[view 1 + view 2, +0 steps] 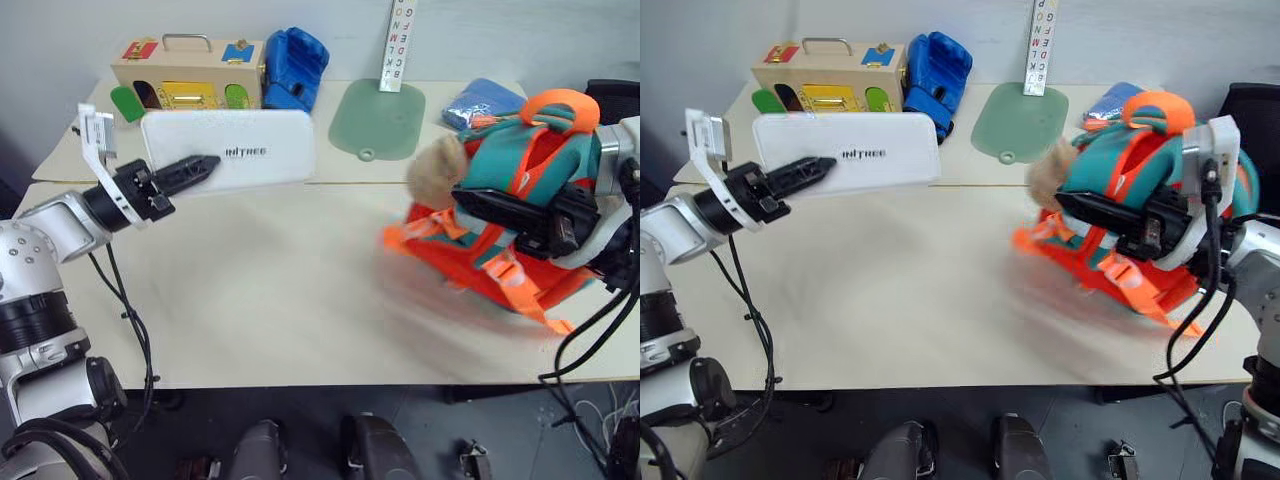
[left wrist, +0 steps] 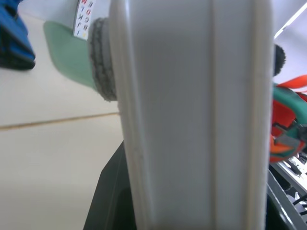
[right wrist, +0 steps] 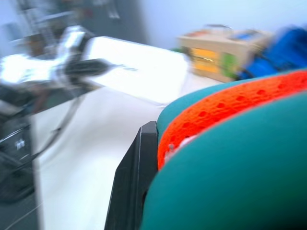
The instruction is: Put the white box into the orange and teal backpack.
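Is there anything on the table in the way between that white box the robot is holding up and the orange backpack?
Nothing visible does. The left tool holds the white box up above the table, and the stretch across to the orange and teal backpack, gripped by the right tool, is bare tabletop.

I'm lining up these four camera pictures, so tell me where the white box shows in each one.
Left eye view: white box upper left, held up by the left gripper.
Right eye view: upper left.
Left wrist view: fills the centre.
Right wrist view: upper middle, blurred.
Shared landmark in all but the left wrist view: the wooden box with coloured doors behind it.
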`<state>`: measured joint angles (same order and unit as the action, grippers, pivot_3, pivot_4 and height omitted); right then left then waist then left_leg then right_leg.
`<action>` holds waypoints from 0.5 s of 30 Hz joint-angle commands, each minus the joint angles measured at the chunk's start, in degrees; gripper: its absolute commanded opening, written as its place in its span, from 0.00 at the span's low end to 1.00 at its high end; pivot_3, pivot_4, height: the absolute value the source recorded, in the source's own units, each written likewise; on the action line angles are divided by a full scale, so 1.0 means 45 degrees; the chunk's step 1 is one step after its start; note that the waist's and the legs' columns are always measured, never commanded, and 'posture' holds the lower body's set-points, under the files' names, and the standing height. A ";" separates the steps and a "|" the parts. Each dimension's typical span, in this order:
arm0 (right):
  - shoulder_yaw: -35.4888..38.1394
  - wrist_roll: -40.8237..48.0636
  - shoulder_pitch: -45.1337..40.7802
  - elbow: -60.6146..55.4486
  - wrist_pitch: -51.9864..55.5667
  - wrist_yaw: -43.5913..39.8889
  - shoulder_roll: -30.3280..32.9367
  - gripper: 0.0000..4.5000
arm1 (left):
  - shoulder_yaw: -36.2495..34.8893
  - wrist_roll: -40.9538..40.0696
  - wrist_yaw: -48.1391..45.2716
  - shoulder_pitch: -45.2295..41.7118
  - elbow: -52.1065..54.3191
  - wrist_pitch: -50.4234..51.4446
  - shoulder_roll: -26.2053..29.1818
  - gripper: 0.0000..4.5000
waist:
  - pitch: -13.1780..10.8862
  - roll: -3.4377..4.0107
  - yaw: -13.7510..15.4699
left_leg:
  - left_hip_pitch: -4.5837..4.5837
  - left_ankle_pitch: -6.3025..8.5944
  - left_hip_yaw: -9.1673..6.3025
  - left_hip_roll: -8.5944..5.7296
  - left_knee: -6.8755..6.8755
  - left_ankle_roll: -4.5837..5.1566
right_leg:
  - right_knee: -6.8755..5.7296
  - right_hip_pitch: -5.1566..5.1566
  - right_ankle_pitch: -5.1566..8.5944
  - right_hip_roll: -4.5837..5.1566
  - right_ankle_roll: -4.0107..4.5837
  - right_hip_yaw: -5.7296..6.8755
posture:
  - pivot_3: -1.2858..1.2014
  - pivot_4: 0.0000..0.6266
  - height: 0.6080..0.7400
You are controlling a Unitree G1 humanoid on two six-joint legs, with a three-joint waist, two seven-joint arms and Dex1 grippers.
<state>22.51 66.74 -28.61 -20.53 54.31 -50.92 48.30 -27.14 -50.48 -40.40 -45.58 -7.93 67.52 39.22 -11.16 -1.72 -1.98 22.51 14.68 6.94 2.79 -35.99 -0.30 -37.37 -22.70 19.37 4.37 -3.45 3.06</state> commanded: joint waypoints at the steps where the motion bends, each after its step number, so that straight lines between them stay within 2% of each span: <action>1: 0.0143 0.2298 -0.0834 -0.0748 0.0784 -0.1067 0.0823 0.01 | -0.0295 -0.0657 -0.0276 -0.0669 0.0425 -0.0582 -0.0032 0.30 | -0.0006 -0.0010 0.0049 | 0.0003 0.0000 -0.0004 0.0003 -0.0001 0.0000 | -0.0001 -0.0005 0.0000 -0.0001 0.0000 0.0003 | 0.52 0.24 1.00; 4: -0.0041 0.2664 -0.0781 -0.0904 0.1090 -0.1711 0.1415 0.01 | -0.0050 -0.1101 -0.0514 -0.0886 0.1008 -0.0755 -0.0402 0.30 | -0.0011 -0.0019 0.0109 | 0.0028 -0.0001 -0.0021 0.0005 -0.0008 -0.0002 | 0.0000 -0.0020 0.0000 0.0000 0.0001 0.0017 | 0.52 0.24 1.00; 9: -0.0337 0.0955 0.1362 -0.1647 0.0397 -0.3639 0.2387 0.01 | 0.0609 -0.1516 -0.1275 -0.0998 0.1854 -0.1287 -0.0930 0.30 | -0.0013 -0.0028 0.0306 | 0.0101 0.0010 -0.0053 -0.0002 -0.0040 0.0017 | 0.0068 -0.0021 -0.0010 0.0008 -0.0017 0.0058 | 0.52 0.24 1.00; 15: -0.0211 0.0066 0.2241 -0.1308 -0.0207 -0.3997 0.2487 0.01 | 0.1612 -0.1247 -0.2726 -0.0989 0.1967 -0.2050 -0.0530 0.30 | -0.0014 -0.0028 0.0354 | 0.0118 0.0008 -0.0039 -0.0005 -0.0072 0.0038 | 0.0084 -0.0022 -0.0024 0.0005 -0.0042 0.0050 | 0.52 0.24 1.00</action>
<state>19.74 67.48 -18.73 -26.39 54.92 -68.28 58.63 -19.70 -55.59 -49.85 -48.66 -1.01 60.66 35.45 -11.23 -1.85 -0.39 23.03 14.69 6.76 2.77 -36.31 -0.14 -37.01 -22.80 19.26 4.38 -3.64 3.30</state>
